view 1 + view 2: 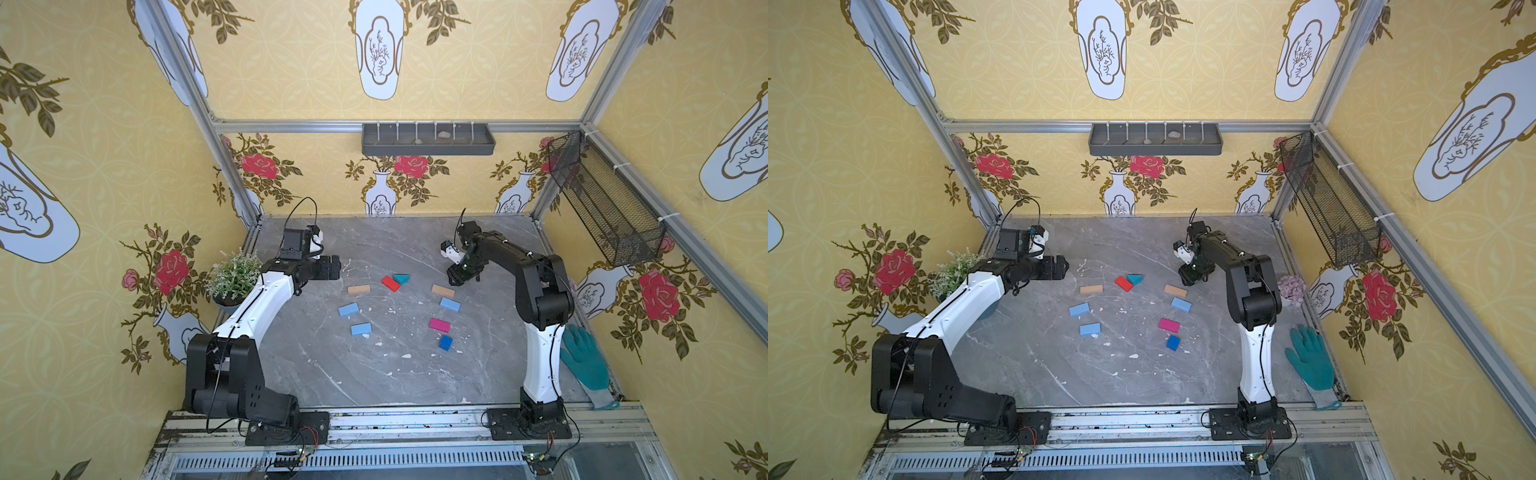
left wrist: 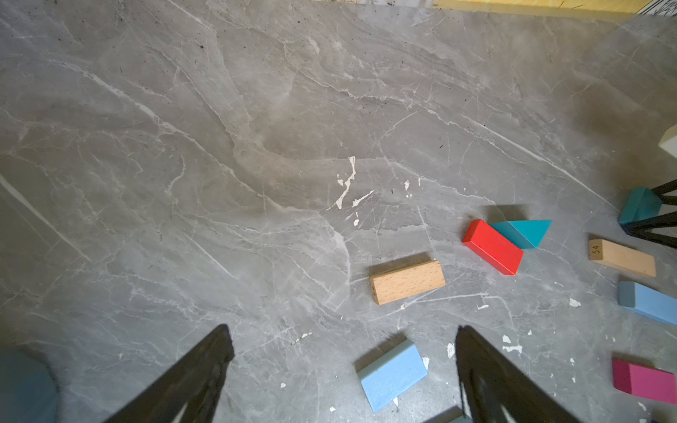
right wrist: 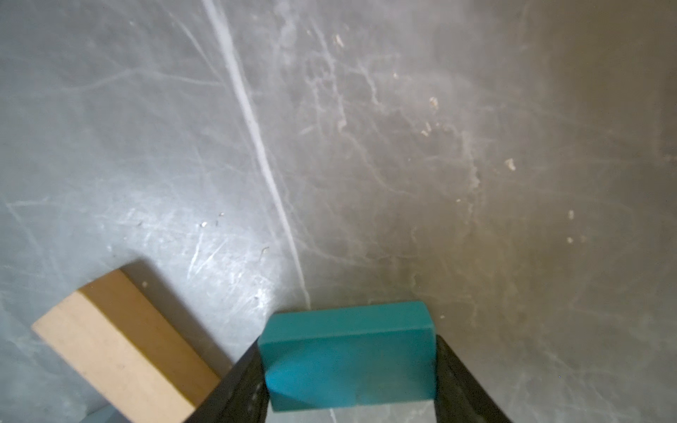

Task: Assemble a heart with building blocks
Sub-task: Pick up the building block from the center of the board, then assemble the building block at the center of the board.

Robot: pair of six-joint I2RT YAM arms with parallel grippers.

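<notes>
Left gripper (image 1: pixel 336 269): hangs over the table (image 1: pixel 374 386), centre-left in both top views. Its jaws stand wide apart with nothing between them.
Right gripper (image 1: pixel 454 280): points down, right of centre. In its wrist view the fingers (image 3: pixel 241 381) press on both ends of the teal block (image 3: pixel 348 359). I cannot tell whether that block is off the table.
Layout: the other blocks lie loose in mid-frame, in two rough columns with a pair at the top between them.
Left column: tan block (image 1: pixel 358 289), then upper blue block (image 1: pixel 348 309) and lower blue block (image 1: pixel 361 328), each apart from the next.
Top pair: red block (image 1: pixel 390 284) touching the triangle (image 1: pixel 401 278).
Right column: second tan block (image 1: pixel 443 291), right blue block (image 1: pixel 450 304), magenta block (image 1: pixel 439 325), cube (image 1: pixel 445 342), running down the frame.
In the way: the second tan block lies just beside the teal block, near one finger. The right gripper covers the teal block in both top views.
Plant (image 1: pixel 232 276): at the table's left edge, just beside the left arm.
Glove (image 1: pixel 584 361): lower right, by the right arm's base.
Flower ball (image 1: pixel 1291 289): at the right edge, beyond the right arm's elbow.
Shelf (image 1: pixel 428 150): on the back wall, upper centre, with two small stones in it.
Basket (image 1: pixel 602 208): black mesh on the right wall, upper right.
</notes>
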